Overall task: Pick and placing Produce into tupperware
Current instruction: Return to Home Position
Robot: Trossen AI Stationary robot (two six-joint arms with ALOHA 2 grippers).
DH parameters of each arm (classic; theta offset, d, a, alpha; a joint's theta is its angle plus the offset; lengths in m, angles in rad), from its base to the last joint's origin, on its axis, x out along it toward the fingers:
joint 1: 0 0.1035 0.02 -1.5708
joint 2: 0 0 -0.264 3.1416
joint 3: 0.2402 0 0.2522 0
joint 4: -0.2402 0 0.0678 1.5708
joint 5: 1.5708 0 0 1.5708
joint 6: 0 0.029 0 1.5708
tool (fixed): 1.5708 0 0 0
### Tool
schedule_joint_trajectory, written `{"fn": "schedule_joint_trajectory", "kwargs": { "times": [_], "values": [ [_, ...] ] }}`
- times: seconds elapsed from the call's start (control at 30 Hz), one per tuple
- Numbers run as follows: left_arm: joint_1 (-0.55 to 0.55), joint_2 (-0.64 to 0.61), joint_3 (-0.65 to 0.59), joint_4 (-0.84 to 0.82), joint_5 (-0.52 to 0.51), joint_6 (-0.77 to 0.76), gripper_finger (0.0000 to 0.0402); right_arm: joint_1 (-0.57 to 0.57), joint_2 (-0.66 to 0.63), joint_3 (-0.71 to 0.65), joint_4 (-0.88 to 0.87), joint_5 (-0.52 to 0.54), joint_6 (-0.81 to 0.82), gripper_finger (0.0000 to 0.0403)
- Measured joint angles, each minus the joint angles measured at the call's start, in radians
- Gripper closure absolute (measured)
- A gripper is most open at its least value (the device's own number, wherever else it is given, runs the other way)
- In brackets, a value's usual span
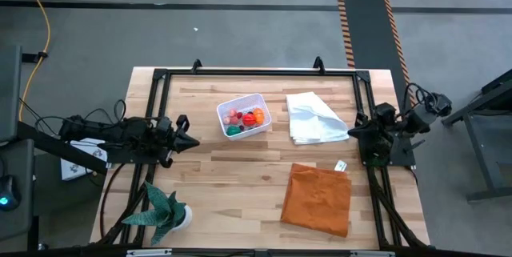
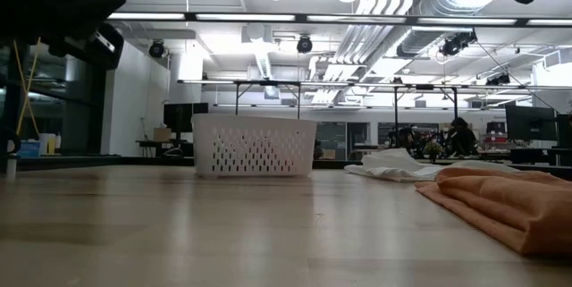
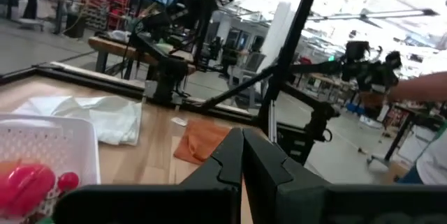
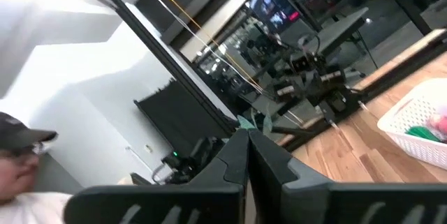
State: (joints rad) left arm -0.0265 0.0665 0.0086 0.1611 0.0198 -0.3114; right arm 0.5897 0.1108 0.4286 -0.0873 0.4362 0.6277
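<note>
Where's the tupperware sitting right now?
In the high view, the tupperware sits at the upper middle of the table, between the left gripper and the white cloth, produce inside.

Table [image 1: 232, 173]: light wooden plank top with a black frame [image 1: 256, 70] along its edges. Items resting directly on it:

- **Tupperware [image 1: 243, 114]:** white and perforated, ahead of the left gripper [image 1: 192, 140], offset toward the far edge and clear of its tip.
- **White cloth [image 1: 314, 118]:** crumpled, just ahead of the right gripper [image 1: 350, 133].
- **Orange cloth [image 1: 318, 199]:** folded, on the near-edge side of the right gripper, apart from it.
- **Small white tag [image 1: 340, 165]:** between the orange cloth and the right gripper.
- **Potted plant [image 1: 166, 213]:** on the near-edge side of the left gripper, at the table's corner.
</note>
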Motion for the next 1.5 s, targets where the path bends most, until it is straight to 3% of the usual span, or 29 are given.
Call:
{"fn": "schedule_joint_trajectory", "kwargs": {
  "times": [0.23,0.4,0.67,0.97,1.2,1.33,1.5],
  "values": [
    [0.000,0.000,0.001,-0.047,0.077,0.027,0.0401,0.000,-0.083,0.000,-0.001,0.005,-0.036,0.0403],
    [0.000,0.000,0.001,-0.134,0.078,0.027,0.0401,0.000,-0.106,0.002,-0.006,0.026,-0.087,0.0403],
    [0.000,-0.010,0.001,-0.125,0.126,0.035,0.0401,0.000,-0.106,0.016,0.001,-0.044,-0.133,0.0403],
    [0.000,-0.010,0.001,-0.135,0.067,-0.007,0.0401,0.000,-0.106,0.015,-0.002,-0.049,-0.269,0.0403],
    [0.000,-0.010,0.001,-0.136,0.051,-0.010,0.0401,0.000,-0.105,0.014,0.013,-0.173,-0.236,0.0403],
    [0.000,-0.010,0.001,-0.137,0.051,-0.009,0.0401,0.000,-0.105,0.012,0.061,-0.261,-0.303,0.0403],
    [0.000,-0.010,0.001,-0.137,0.051,-0.008,0.0401,0.000,-0.106,-0.114,0.265,-0.361,-0.428,0.0403]
  ]
}}
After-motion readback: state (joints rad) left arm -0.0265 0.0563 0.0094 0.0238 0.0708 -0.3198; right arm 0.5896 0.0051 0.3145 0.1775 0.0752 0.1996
